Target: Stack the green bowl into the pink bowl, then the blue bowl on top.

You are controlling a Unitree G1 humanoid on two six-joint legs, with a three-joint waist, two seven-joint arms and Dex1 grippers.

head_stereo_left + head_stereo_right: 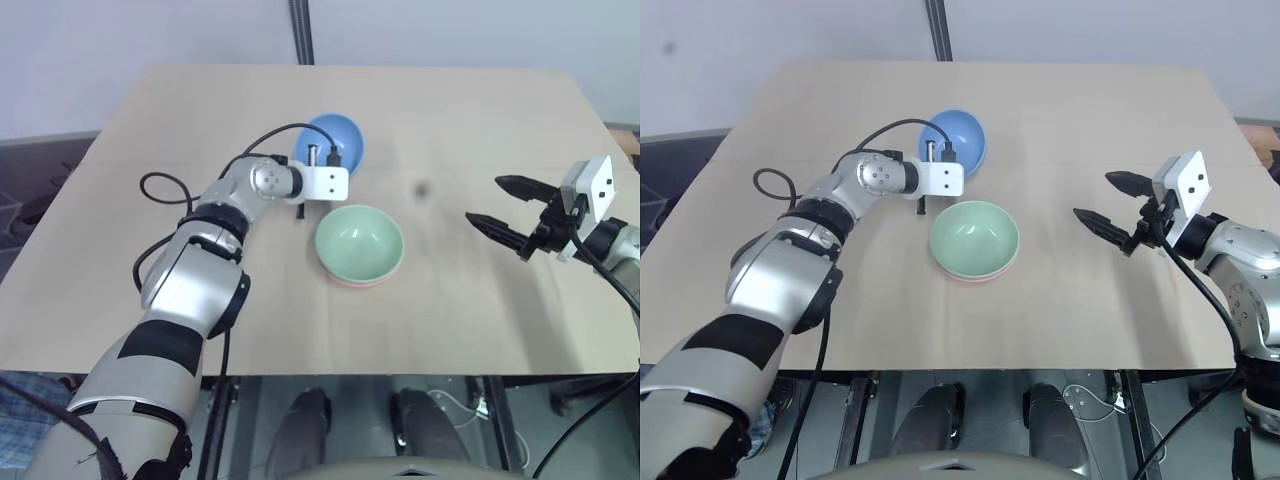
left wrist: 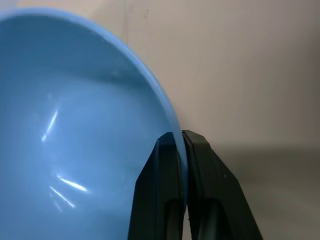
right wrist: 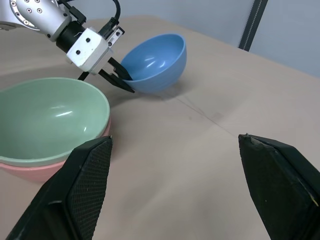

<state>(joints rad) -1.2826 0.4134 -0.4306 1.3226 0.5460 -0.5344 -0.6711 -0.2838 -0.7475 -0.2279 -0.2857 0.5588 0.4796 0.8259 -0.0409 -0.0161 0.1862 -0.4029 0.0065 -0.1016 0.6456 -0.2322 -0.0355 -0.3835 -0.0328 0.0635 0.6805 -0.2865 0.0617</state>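
Pinching blue bowl [image 2: 75, 125] rim: left gripper [image 2: 182, 142], bowl tilted. Green bowl [image 1: 358, 240] nested in pink bowl [image 3: 30, 172]. Right gripper [image 1: 508, 212] spread wide, well right.

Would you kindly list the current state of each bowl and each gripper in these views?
green bowl: upright, nested inside the pink bowl.
pink bowl: upright on the table, holding the green bowl.
blue bowl: tilted on the table, its rim pinched.
left gripper: shut on the blue bowl's rim.
right gripper: open, holding nothing.

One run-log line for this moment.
green bowl nested in pink bowl | left tool shut on blue bowl rim | right tool open
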